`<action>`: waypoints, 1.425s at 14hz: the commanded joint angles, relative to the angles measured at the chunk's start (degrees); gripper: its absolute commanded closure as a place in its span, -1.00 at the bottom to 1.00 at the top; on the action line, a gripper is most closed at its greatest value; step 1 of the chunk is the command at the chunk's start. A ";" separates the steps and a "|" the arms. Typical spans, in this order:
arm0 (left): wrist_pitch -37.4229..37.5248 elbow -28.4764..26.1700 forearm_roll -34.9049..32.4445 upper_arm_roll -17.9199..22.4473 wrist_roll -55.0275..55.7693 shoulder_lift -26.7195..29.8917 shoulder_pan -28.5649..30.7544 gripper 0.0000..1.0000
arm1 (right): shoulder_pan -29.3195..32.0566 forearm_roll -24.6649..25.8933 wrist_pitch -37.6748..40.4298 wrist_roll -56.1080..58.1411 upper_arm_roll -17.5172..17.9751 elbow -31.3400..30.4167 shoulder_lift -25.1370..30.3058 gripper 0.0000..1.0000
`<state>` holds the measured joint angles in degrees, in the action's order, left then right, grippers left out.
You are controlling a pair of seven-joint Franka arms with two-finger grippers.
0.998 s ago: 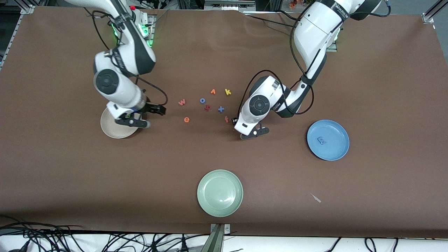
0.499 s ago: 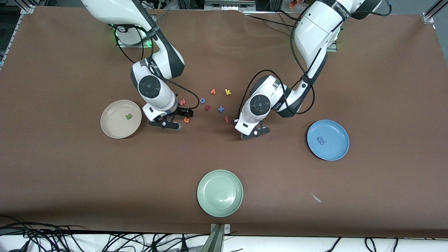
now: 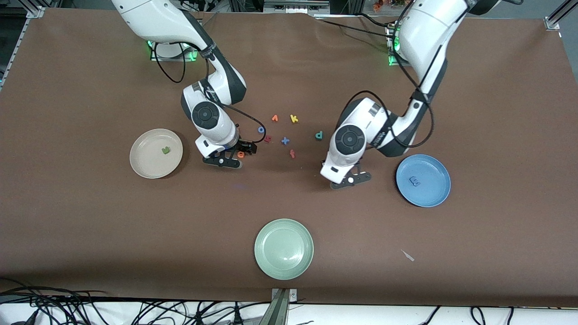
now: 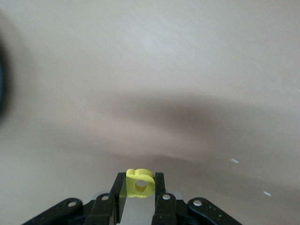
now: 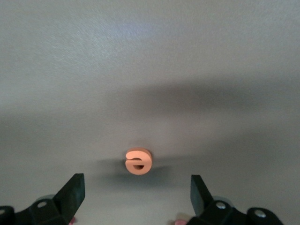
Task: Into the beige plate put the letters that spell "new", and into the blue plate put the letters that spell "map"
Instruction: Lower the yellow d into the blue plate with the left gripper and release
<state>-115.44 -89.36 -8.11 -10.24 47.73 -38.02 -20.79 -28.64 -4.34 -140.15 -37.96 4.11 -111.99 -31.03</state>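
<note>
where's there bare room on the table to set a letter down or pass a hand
Bare cloth lies between the beige plate and the pale green plate, and between that plate and the blue plate. It is crowded in the loose letter cluster between the two grippers, farther from the front camera than the green plate.

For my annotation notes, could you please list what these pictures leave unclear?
- Pinkish-red w: front view, not visible; probably hidden under the right arm.
- Letter on the blue plate: front view, too small to read.
- Yellow letter: left wrist view, fingers cover its sides.
</note>
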 commanded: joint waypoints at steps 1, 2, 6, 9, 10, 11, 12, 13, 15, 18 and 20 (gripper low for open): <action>5.47 -0.11 -1.82 -0.13 -12.25 1.63 5.56 0.74 | -0.54 0.13 -0.57 -0.36 -0.24 0.98 -1.49 -0.99; 6.45 -0.11 -1.82 -0.39 -17.44 1.72 7.94 0.74 | -0.54 0.13 -0.57 -0.36 -0.24 0.89 -1.57 -0.96; 7.25 -1.16 -1.82 -0.22 -30.04 1.28 15.15 0.73 | -0.54 0.13 -1.70 -0.27 -0.24 0.80 -2.28 -0.76; 6.72 -0.73 -1.47 -0.22 -41.54 -0.56 22.53 0.74 | -0.36 0.13 -1.88 0.08 -0.24 1.15 -2.36 -0.68; 6.20 -0.90 -1.73 -0.22 -42.62 -1.53 23.25 0.74 | -0.36 0.13 -1.89 0.08 -0.24 1.16 -2.36 -0.67; 5.41 -1.08 -1.82 -0.22 -43.15 -2.32 23.86 0.71 | -0.36 0.21 -1.97 0.08 -0.24 1.07 -2.45 -0.62; 5.23 -1.25 -1.82 -0.13 -43.24 -2.76 24.31 0.62 | -0.36 0.21 -2.15 0.17 -0.24 1.07 -2.54 -0.61; 5.06 -1.26 -2.00 -0.04 -43.59 -3.55 24.92 0.63 | -0.36 0.21 -2.50 0.17 -0.24 1.15 -2.71 -0.54; 4.09 -1.52 -2.97 -0.22 -50.41 -3.73 27.90 0.65 | -0.36 0.30 -3.20 0.34 -0.24 1.24 -3.06 -0.48; 4.61 -1.17 -2.44 -0.39 -51.68 -3.47 27.65 -1.00 | -0.36 0.30 -3.38 0.52 -0.24 1.24 -3.16 -0.36; 5.49 -0.82 -2.44 -0.92 -51.77 -2.86 27.21 -1.00 | -0.28 0.30 -3.38 0.61 -0.24 1.24 -3.16 -0.30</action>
<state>-110.90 -90.24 -9.12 -10.09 -3.10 -42.21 6.71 -28.66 -4.28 -143.25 -37.79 4.08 -111.91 -33.38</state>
